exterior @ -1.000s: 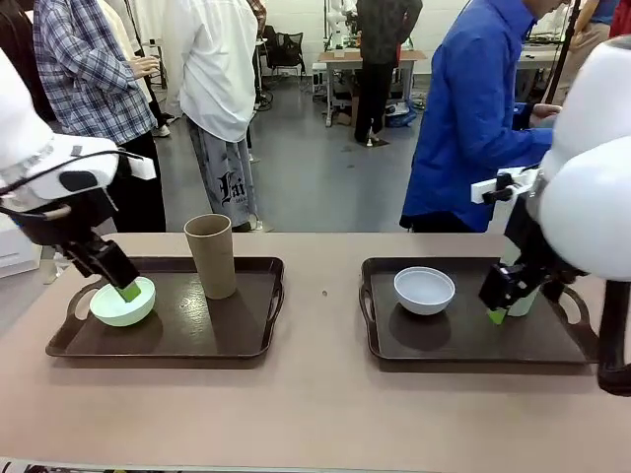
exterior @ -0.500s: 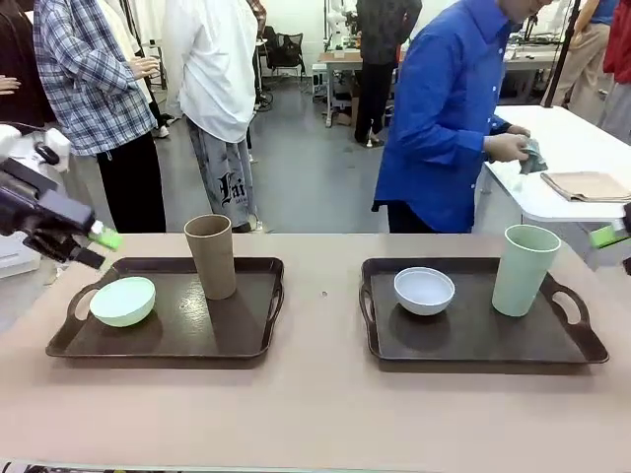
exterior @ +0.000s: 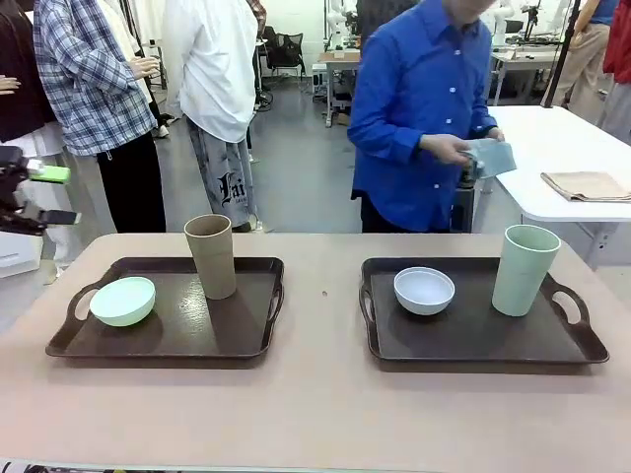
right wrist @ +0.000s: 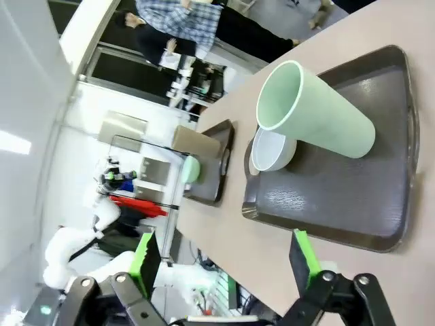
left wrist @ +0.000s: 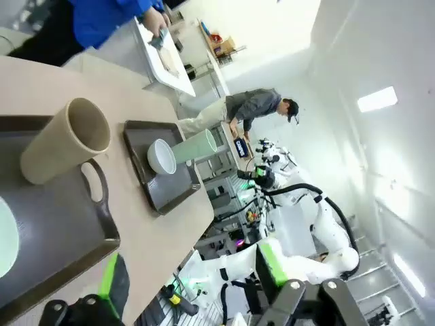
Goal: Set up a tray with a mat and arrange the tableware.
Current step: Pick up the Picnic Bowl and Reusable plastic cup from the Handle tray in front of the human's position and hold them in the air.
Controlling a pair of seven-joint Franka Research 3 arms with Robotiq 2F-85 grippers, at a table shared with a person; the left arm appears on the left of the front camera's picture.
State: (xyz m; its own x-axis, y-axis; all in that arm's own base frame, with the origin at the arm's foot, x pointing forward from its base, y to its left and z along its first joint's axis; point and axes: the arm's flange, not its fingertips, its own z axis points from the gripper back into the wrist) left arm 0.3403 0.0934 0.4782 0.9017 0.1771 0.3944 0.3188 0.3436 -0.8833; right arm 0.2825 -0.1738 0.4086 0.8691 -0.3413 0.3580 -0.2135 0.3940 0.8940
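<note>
On the left dark tray [exterior: 246, 340] sit the pale green bowl [exterior: 122, 301] and the upright tall brown cup [exterior: 212, 256]. The right tray [exterior: 463, 347] carries the white bowl [exterior: 424, 290] and the upright tall pale green cup [exterior: 525, 269]. My left gripper [exterior: 49, 195] hangs open at the far left, above and clear of the table; its wrist view shows spread fingers [left wrist: 190, 278] with the brown cup [left wrist: 64, 142] far beyond. My right gripper [right wrist: 224, 261] is open too, well back from the green cup [right wrist: 316, 122] and white bowl [right wrist: 272, 151].
A person in a blue shirt stands behind the far edge holding a grey-blue cloth [exterior: 488, 156]. A folded tan mat [exterior: 587, 184] lies on a white side table at the back right. Bare tabletop [exterior: 320, 394] runs between and in front of the trays.
Both arms have pulled away from the trays: the left gripper left the green bowl and went up and left, the right left the green cup and went off right. The person turned holding the cloth.
</note>
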